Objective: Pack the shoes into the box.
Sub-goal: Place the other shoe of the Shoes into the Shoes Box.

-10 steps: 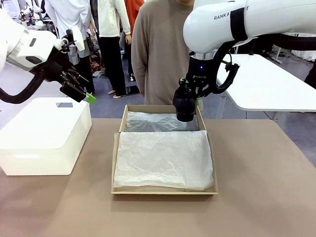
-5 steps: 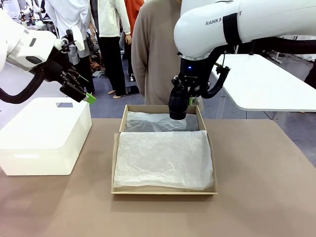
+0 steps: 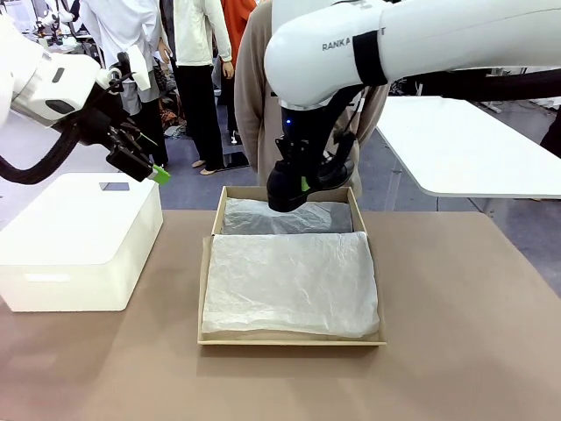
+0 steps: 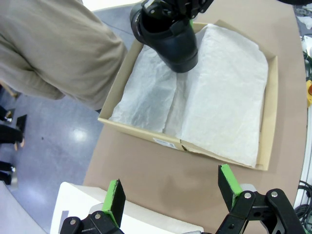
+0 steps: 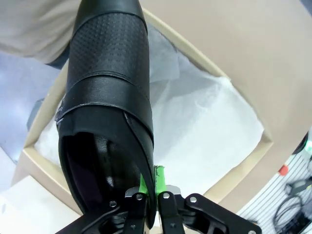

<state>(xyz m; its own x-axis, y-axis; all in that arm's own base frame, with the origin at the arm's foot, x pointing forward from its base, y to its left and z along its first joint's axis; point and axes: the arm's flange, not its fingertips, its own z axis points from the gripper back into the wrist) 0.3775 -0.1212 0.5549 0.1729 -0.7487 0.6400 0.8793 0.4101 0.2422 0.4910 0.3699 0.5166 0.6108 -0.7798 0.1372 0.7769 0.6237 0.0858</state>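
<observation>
1. Front view: the right gripper [image 3: 302, 182] is clenched on a black shoe [image 3: 282, 190]. It holds the shoe in the air above the far end of the box [image 3: 289, 340], close in front of the person [image 3: 280, 96] standing at the far side.
2. The left gripper [image 3: 156, 173] hangs released above the white box [image 3: 79, 241], well to the left of the cardboard box. Crinkled tissue paper [image 3: 289, 281] lines the box, which sits in the middle of the table [image 3: 456, 351].
3. Left wrist view: the left gripper [image 4: 173, 191] has its jaws wide apart with nothing between the green pads [image 4: 116, 199]. Beyond them the shoe [image 4: 173, 39] hangs over the tissue paper [image 4: 219, 87] at the end of the box [image 4: 141, 137] nearest the person's beige top [image 4: 48, 48].
4. Right wrist view: the right gripper [image 5: 151, 181] pinches the rim of the shoe's opening between its pads [image 5: 160, 176]. The shoe [image 5: 109, 92] points away from the camera, over the tissue-lined box [image 5: 34, 165].
</observation>
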